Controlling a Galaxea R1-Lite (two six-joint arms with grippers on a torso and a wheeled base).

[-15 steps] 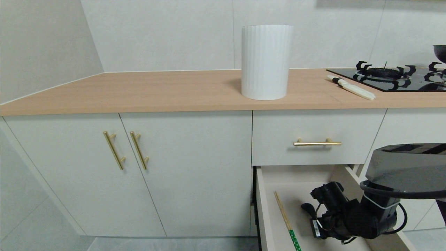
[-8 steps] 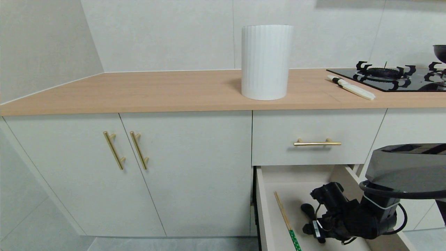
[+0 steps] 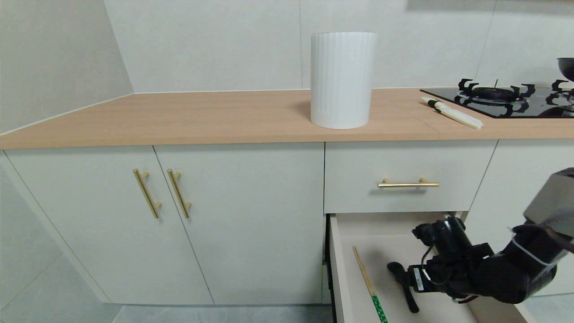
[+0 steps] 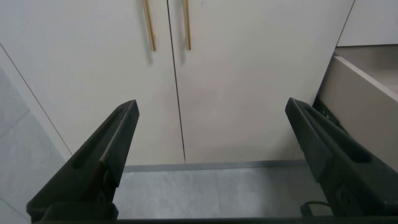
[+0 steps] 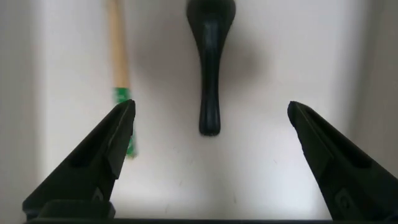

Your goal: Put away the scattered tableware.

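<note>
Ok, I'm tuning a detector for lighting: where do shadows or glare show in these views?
Head view: the white canister throws a soft shadow on the counter toward the robot's left; the glossy hob mirrors its grate. Right wrist view: the black spoon casts only a faint shadow on the drawer floor; no glare.

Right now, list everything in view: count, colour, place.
spoon: one, black, in the open drawer.
chopsticks: one pair it seems, wooden with green ends, beside the spoon.
open drawer: one, pale, below the closed drawer.
container: one, white ribbed, upright on the counter.
utensil: one, cream with black band, on the counter by the hob.
hob: one, black, counter's right end.
cabinet doors: two, pale with gold handles, under the counter.
right hand: open, above the spoon.
left hand: open, facing the cabinet doors.
</note>
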